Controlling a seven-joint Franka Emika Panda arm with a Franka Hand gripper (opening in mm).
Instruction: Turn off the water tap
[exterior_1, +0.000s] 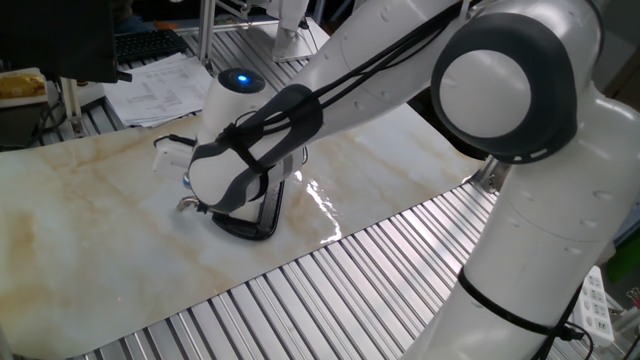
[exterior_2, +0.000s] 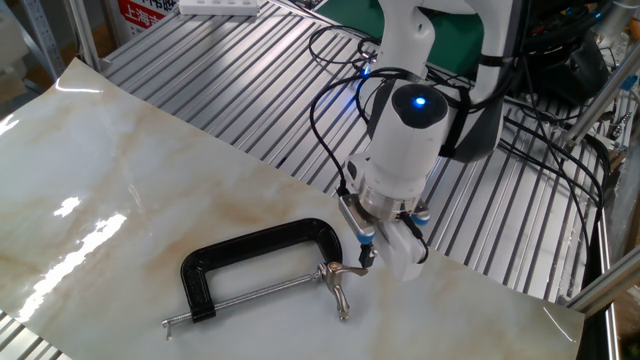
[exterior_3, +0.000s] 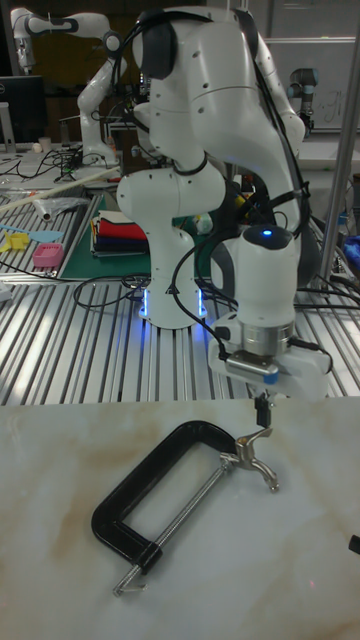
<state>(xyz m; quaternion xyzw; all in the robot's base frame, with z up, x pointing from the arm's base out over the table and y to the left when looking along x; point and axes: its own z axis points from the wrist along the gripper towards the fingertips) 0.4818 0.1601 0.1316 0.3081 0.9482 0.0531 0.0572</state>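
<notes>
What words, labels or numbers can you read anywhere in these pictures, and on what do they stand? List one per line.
Red and white sign behind the table, other fixed view: characters too small and cut off to read.
Printed papers near the keyboard, one fixed view: print too blurred to read.
C-clamp, gripper and robot arm: no readable text.

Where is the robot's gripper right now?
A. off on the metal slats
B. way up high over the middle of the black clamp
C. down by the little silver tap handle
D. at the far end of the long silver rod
C: the gripper sits low, right at the lever handle of the tap, far from the rod's other end.
</notes>
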